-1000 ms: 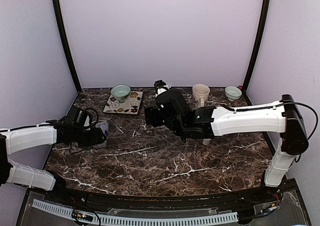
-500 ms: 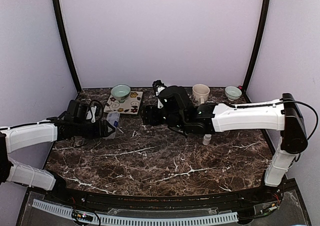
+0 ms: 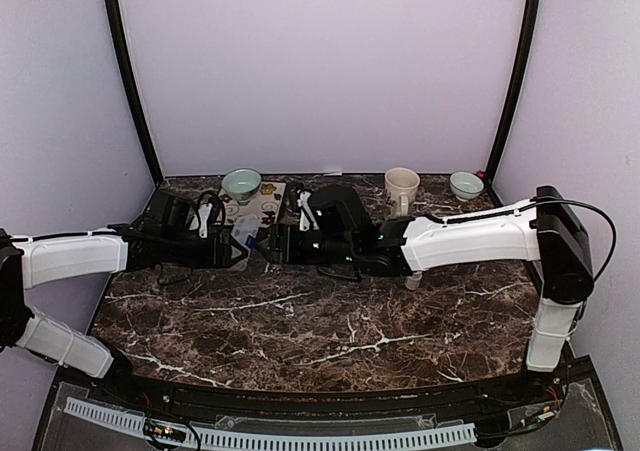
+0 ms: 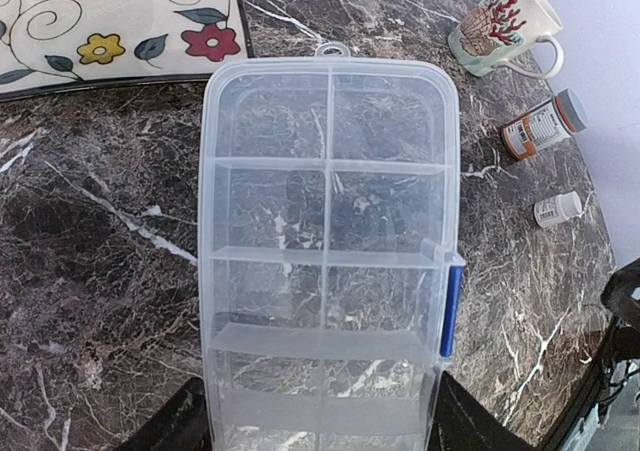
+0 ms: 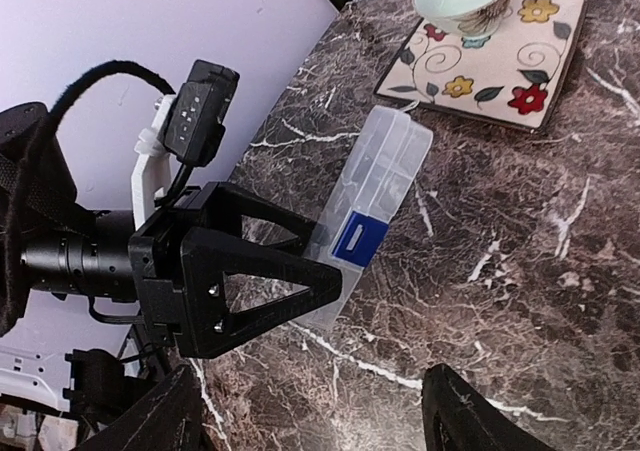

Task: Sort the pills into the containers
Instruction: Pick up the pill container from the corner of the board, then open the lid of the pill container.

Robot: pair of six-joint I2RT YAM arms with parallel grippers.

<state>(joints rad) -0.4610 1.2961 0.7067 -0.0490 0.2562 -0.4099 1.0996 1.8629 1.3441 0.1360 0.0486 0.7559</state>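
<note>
The clear plastic two-row pill organizer (image 4: 325, 221) has its near end between the fingers of the left gripper (image 4: 320, 426), just in front of the square flower-patterned plate (image 4: 120, 26). A small ceramic bowl (image 3: 241, 183) sits on that plate. To the right is a patterned cream mug (image 4: 505, 26). Nearer than the mug are an orange pale-capped pill bottle (image 4: 543, 126) and a small white bottle (image 4: 557, 209).

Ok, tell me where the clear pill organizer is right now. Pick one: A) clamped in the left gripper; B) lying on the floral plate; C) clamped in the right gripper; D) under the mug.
A: in the right wrist view the left gripper is closed on one end of the pill organizer.
</note>
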